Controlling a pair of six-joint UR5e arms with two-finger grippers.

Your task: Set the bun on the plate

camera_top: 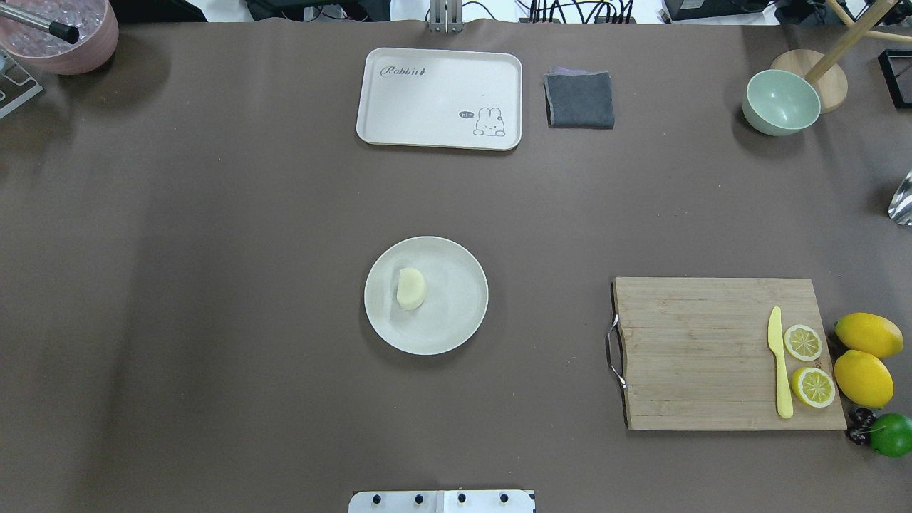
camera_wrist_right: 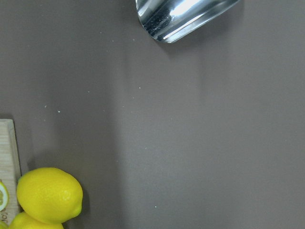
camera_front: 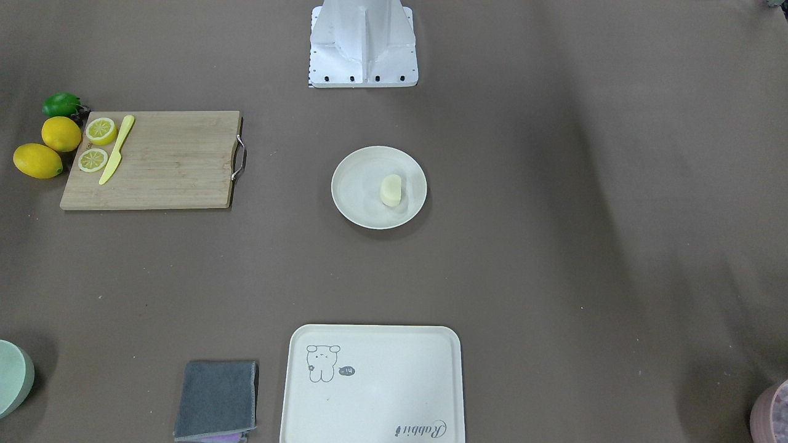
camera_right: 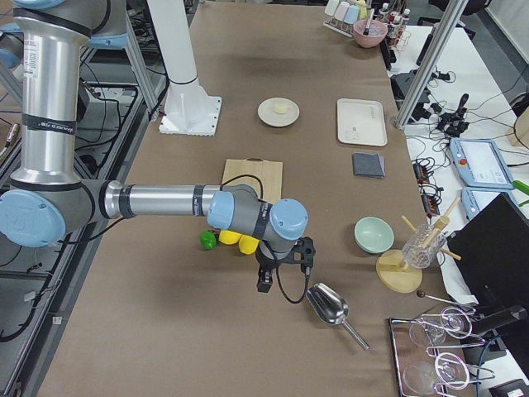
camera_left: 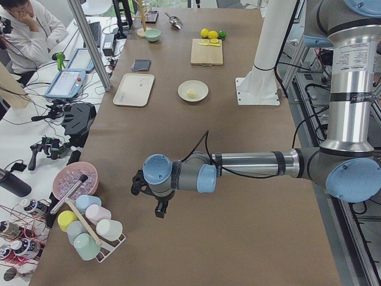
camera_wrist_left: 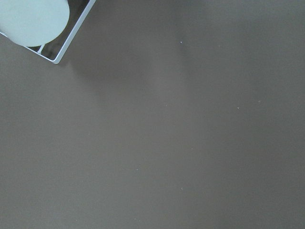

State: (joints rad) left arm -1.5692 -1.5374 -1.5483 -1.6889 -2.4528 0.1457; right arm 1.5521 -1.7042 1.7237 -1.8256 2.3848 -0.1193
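Observation:
The pale cream bun [camera_front: 391, 189] [camera_top: 411, 288] lies on the round off-white plate [camera_front: 357, 203] [camera_top: 456, 313] at the table's middle, toward the plate's left half in the overhead view. Neither arm is near it. My left gripper [camera_left: 161, 211] shows only in the exterior left view, hanging well above bare table far from the plate [camera_left: 201, 87]. My right gripper [camera_right: 264, 285] shows only in the exterior right view, beside the lemons and also far from the plate [camera_right: 269, 117]. Both grippers are open.
A cream tray [camera_top: 438, 97] and a grey cloth [camera_top: 579, 99] lie at the far side. A cutting board [camera_top: 712, 353] holds a yellow knife [camera_top: 780, 363] and lemon slices, with lemons [camera_top: 863, 377] beside it. A metal scoop [camera_right: 331, 306], a green bowl [camera_top: 780, 102] and a cup rack [camera_left: 89, 229] stand at the ends.

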